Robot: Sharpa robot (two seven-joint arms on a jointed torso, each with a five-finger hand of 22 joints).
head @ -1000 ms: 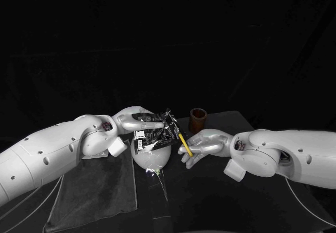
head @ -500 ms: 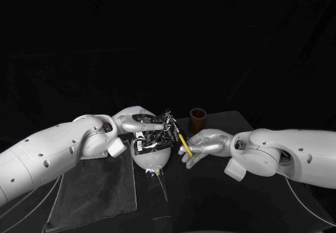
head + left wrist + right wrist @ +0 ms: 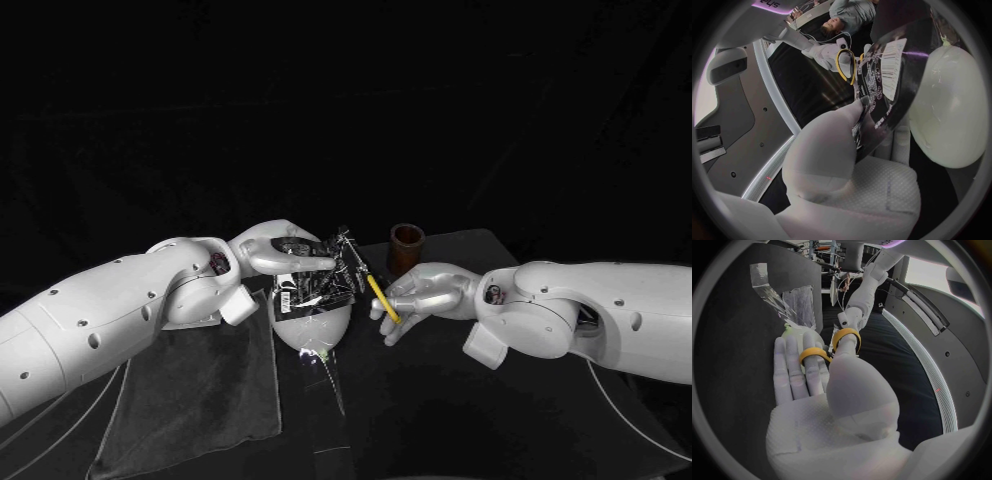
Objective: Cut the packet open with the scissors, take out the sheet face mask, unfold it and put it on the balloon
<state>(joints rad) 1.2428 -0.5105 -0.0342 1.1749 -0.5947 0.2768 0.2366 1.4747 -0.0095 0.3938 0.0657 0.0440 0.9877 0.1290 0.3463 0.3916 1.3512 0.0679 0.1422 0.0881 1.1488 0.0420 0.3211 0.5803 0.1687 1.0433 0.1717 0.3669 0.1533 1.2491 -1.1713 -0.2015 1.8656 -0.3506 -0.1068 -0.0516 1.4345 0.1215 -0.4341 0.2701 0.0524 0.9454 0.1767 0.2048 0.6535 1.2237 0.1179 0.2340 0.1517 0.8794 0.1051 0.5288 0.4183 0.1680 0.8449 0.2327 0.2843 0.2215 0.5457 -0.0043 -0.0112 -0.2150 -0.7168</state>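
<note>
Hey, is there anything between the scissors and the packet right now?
Nothing visible. The scissors in the right robot hand reach the edge of the packet, which the left robot hand holds close by the balloon.

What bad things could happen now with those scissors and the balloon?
The yellow-handled scissors in the right hand are very near the pale balloon, so a slip might pop it. The left hand holds the shiny black packet near one edge, so it might twist or slide out when the blades close.
</note>
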